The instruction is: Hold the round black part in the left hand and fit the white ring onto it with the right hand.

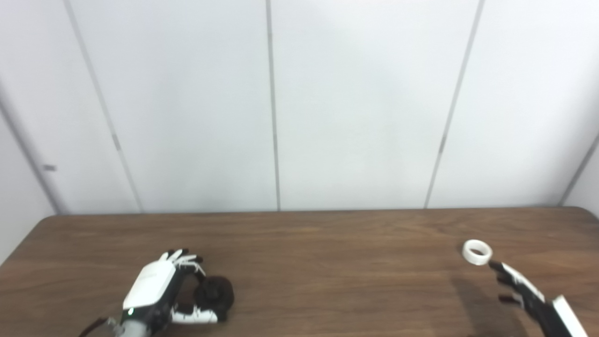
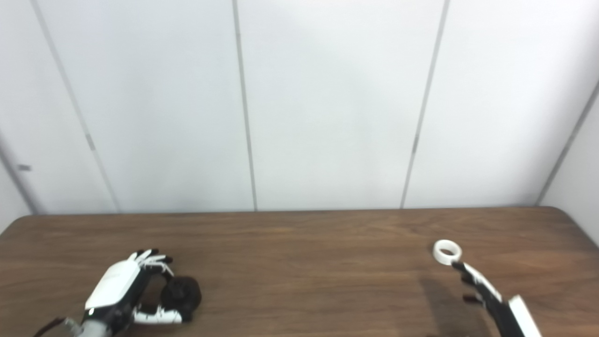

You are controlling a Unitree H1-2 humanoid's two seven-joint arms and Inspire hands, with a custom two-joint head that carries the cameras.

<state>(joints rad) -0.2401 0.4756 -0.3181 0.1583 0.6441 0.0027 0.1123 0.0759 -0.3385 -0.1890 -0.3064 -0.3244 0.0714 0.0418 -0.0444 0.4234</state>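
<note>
- Brown wood is what your table (image 1: 327,243) shows, running the full width of both views, with white wall panels (image 1: 355,103) behind it.
- Your left hand (image 1: 161,285) sits low at the near left, white back facing up, fingers curled over and thumb reaching under toward the black part (image 1: 214,293).
- That part lies on the table just to the hand's right, cupped between the fingers and the thumb. They look to be touching it, but you cannot tell whether they grip it firmly, and it does not look lifted.
- Your ring (image 2: 447,251) lies at the far right of the table, well apart from the black part, with its hole facing mostly up.
- Your right hand (image 2: 479,288) comes in from the bottom right corner, fingers stretched out straight and spread, holding nothing.
- Its foremost fingertip is right at the near edge of the ring; whether it touches cannot be made out.
- Below that hand, a dark shadow falls on the wood.
</note>
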